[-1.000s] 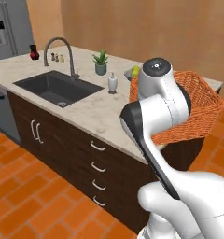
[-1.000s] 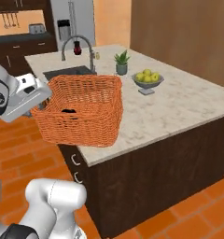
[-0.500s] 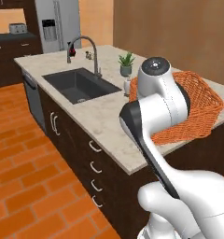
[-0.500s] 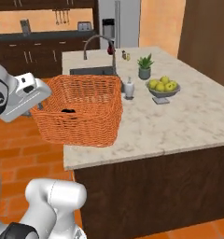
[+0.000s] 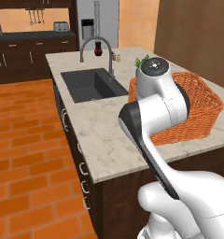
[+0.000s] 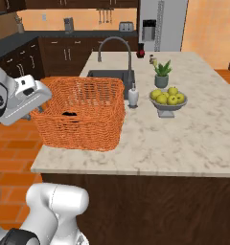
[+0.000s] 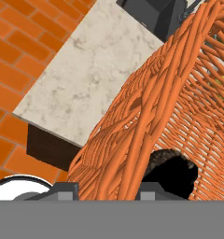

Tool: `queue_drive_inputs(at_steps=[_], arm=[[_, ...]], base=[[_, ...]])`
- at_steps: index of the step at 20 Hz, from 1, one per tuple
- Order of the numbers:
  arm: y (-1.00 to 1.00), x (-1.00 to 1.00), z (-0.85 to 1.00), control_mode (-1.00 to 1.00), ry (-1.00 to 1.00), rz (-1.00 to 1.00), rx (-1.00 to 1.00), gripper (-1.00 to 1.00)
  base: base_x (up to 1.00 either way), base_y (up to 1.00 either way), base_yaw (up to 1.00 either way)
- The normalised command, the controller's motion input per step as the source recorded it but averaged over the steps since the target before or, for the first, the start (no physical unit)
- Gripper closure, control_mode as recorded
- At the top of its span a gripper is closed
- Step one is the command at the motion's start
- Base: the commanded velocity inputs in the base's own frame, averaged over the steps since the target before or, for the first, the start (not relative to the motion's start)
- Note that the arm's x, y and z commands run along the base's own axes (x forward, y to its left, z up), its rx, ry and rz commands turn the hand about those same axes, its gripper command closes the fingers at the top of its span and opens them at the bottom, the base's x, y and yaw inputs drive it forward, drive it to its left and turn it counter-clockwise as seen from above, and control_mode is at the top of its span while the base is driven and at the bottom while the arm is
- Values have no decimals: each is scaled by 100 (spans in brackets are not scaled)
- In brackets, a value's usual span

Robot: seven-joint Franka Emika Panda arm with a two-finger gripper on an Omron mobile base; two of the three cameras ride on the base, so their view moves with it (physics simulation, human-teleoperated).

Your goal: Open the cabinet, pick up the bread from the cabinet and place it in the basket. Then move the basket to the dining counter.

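Bread (image 7: pixel 172 170) sits inside your orange woven wicker basket (image 6: pixel 83 112), gripper (image 7: pixel 107 189) clamping its wall over the beige marbled dining counter (image 6: pixel 193 139); set-down remains.

A curved silver faucet (image 6: pixel 118 50) arches over a dark sink basin (image 5: pixel 93 84). Just beside the faucet's base stands a small white soap dispenser (image 6: pixel 133 95). Next to that sits a grey footed bowl of yellow-green apples (image 6: pixel 167 99), and a little further back a small potted plant (image 6: pixel 161 74) in a grey pot. At the far end of the stone top are a dark red bottle (image 6: pixel 140 47) and a small shaker (image 6: pixel 153 60), close together. Behind them rises a stainless-steel fridge (image 6: pixel 161 23). A toaster (image 6: pixel 126 26) sits on the back worktop, utensils (image 6: pixel 103 15) hang on the wall, and orange brick-pattern flooring (image 5: pixel 25 140) spreads below.
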Motion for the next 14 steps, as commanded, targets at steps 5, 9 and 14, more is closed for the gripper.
queue_drive_inputs(at_steps=[5,9,14], arm=[[0,0,0,100,0,0,0,100],[0,0,0,100,0,0,0,100],[0,0,0,100,0,0,0,100]], base=[[0,-100,28],[-3,-100,16],[-1,-100,13]])
